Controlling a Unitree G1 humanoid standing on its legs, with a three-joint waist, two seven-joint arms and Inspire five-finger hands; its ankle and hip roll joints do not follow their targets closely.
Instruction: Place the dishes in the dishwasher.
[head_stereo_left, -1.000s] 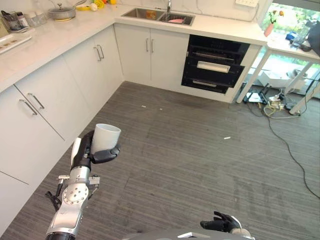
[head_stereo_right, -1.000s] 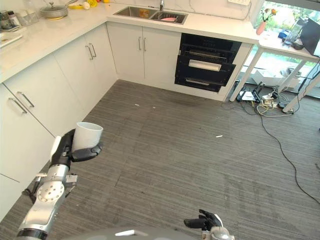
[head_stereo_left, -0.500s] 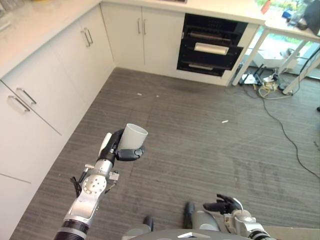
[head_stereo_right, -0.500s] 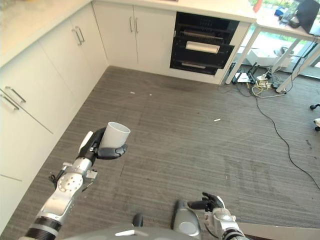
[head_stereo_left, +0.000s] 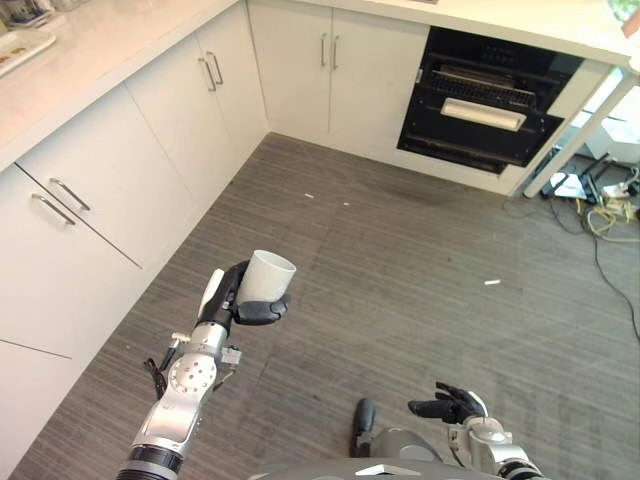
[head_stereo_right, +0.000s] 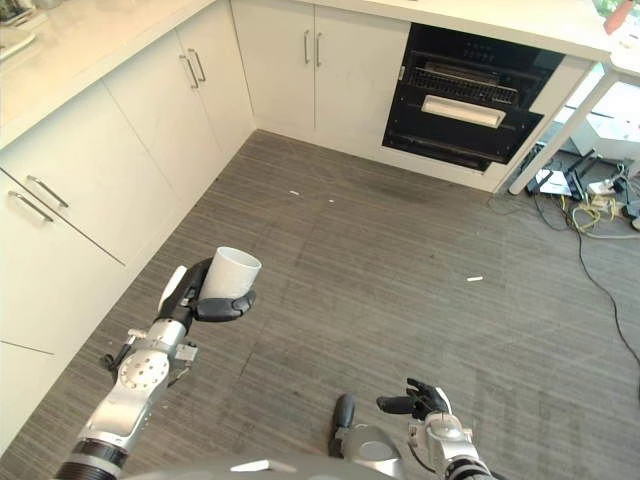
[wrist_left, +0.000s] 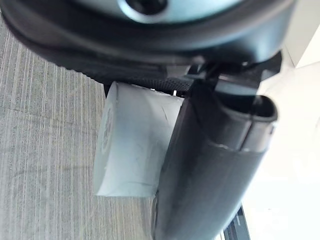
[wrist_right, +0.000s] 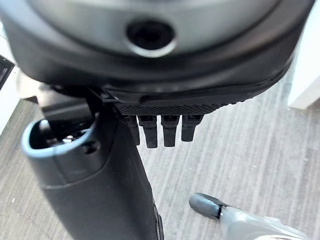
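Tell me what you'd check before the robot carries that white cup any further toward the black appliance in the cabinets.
1. Cup held: the left hand is curled round the white cup - ok.
2. Cup upright, mouth up - ok.
3. Cup contents: its inside is hidden - cannot tell.
4. Right hand free: it holds nothing, low by the body - ok.
5. Path: the grey floor ahead shows small pale scraps, nothing large - ok.
6. Dishwasher ready: the dark front shows open racks and a pale handle; whether a rack has room - cannot tell.
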